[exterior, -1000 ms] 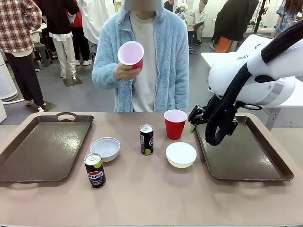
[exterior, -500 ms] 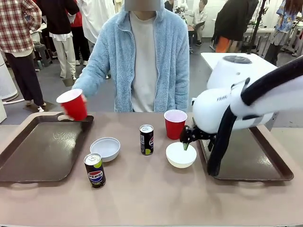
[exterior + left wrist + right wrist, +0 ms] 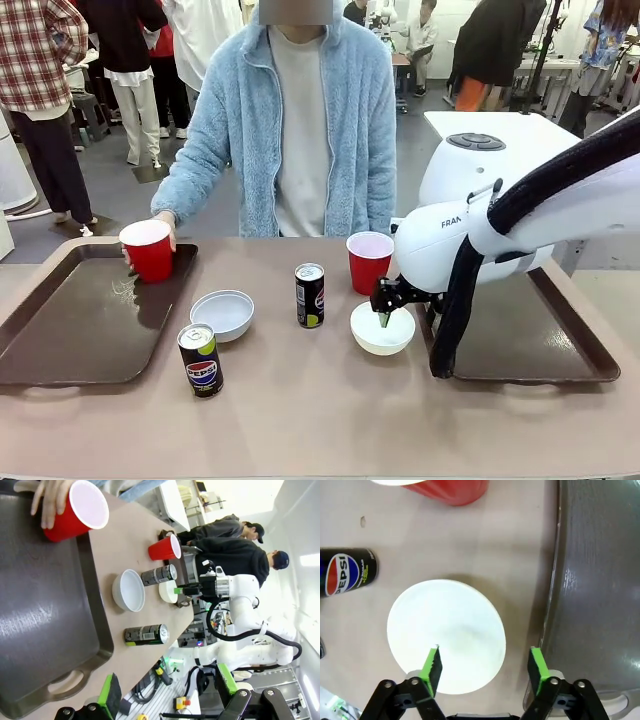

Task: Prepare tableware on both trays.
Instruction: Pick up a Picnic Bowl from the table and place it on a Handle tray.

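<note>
Tableware has begun to reach the trays. One red cup (image 3: 147, 250), which the person was holding up in the air a second ago, now stands in the far corner of the left tray (image 3: 70, 340), well to the left of the black can (image 3: 310, 295) that I take as my landmark. The person's hand (image 3: 50, 502) is still on it. Meanwhile my right hand (image 3: 485, 664) has swung off the right tray (image 3: 530, 345) and come down on the white bowl (image 3: 372, 340) just right of the black can and a little nearer to me. Its fingers stand spread across the rim, one green pad (image 3: 432, 664) over the inside of the bowl and the other outside it on the tray side, not pinching anything yet. I read that as one piece delivered and the bowl about to be gripped by its rim for the right tray. My left hand (image 3: 166, 680) hangs well to the left of the black can, off the near end of the left tray, fingers wide apart with nothing between them. My count is two trays, two red cups, two white bowls and two cans. The second cup (image 3: 370, 262) stands just right of the black can and beyond it. The second bowl (image 3: 222, 313) lies just left of the black can, and the Pepsi can (image 3: 201, 360) is left of it and nearer to me, all three on the bare surface (image 3: 300, 420).
</note>
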Motion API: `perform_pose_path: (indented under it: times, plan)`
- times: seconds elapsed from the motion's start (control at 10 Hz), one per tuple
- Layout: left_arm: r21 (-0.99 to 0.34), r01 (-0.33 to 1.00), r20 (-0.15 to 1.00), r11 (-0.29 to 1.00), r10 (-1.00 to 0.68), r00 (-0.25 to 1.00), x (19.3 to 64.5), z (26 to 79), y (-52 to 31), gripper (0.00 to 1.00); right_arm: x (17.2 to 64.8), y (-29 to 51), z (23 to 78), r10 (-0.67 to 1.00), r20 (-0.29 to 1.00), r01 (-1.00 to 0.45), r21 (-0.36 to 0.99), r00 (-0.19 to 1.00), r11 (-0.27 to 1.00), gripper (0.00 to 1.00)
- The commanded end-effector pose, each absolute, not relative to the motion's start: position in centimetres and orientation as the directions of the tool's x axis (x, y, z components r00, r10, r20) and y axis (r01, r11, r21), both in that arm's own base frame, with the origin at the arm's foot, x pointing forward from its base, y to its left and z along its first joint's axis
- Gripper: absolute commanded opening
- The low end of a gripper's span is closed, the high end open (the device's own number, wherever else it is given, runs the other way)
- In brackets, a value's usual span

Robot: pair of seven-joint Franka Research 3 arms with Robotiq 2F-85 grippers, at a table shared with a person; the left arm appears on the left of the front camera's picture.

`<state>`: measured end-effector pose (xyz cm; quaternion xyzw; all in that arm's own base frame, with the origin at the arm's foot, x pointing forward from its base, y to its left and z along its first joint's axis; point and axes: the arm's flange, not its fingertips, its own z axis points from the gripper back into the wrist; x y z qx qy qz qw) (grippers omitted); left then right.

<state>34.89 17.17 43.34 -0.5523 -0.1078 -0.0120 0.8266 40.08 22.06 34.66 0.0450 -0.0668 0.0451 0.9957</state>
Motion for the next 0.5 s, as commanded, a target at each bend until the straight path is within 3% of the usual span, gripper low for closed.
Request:
perform_pose_path:
  times: [0.0,0.1,0.4]
  plan:
    - [-0.914,0.137,0.191,0.383,0.105,0.976,34.85,43.58,17.21,1.0,40.76,22.94,34.17,0.06,0.128,-0.071,0.079,0.99,0.994,0.25]
    - [-0.914,0.137,0.191,0.383,0.105,0.976,34.85,43.58,17.21,1.0,40.74,22.96,34.22,0.06,0.129,-0.071,0.08,0.99,0.994,0.0]
    - [-0.914,0.137,0.191,0.383,0.105,0.976,34.85,43.58,17.21,1.0,41.19,22.68,34.2,0.042,0.131,-0.053,0.084,0.99,0.995,0.03]
